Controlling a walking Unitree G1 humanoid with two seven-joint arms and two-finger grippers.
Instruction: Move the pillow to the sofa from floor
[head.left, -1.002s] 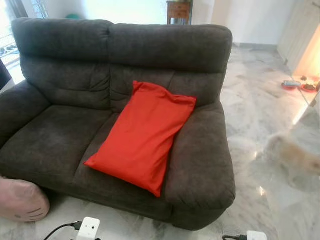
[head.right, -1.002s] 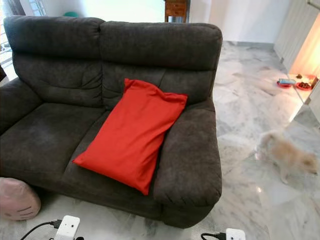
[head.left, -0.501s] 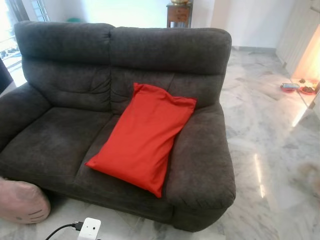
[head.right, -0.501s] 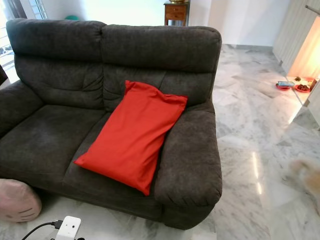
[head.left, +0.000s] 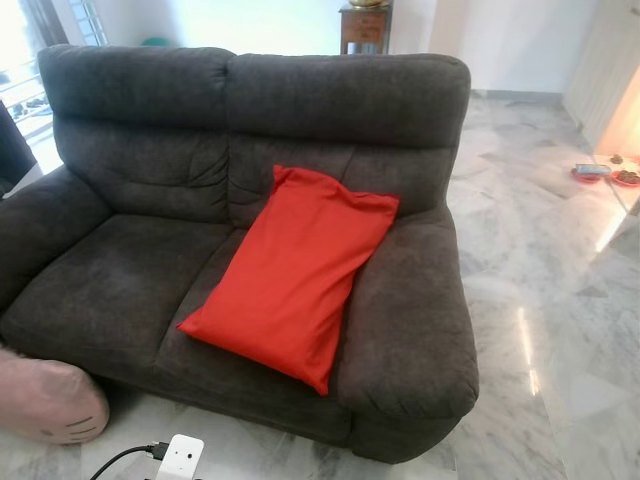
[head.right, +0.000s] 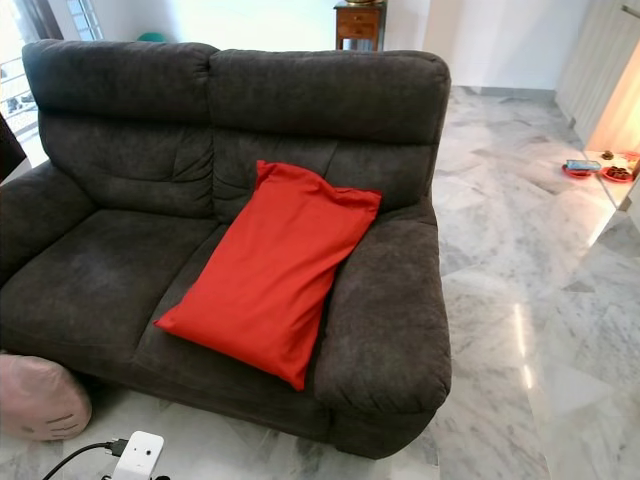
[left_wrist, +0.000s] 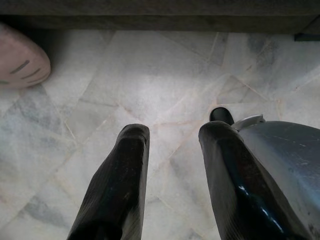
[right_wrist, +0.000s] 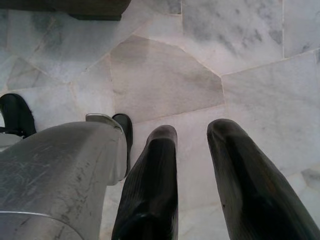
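Already the pillow (head.left: 293, 273), a smooth red rectangle, lay tilted on the plush grey sofa (head.left: 130, 250) against its right armrest, well apart from both grippers. Left gripper (left_wrist: 172, 145) and right gripper (right_wrist: 197, 145) hung parted, empty, above veined marble floor (right_wrist: 165, 75).

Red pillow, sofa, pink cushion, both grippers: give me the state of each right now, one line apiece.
Red pillow: lying on the sofa seat, tilted, top corner against the backrest, side against the armrest.
Sofa: dark grey, its other seat bare.
Pink cushion: on the marble floor at the sofa's front corner.
Left gripper: open, holding nothing, pointing down at the floor.
Right gripper: open, holding nothing, pointing down at the floor.
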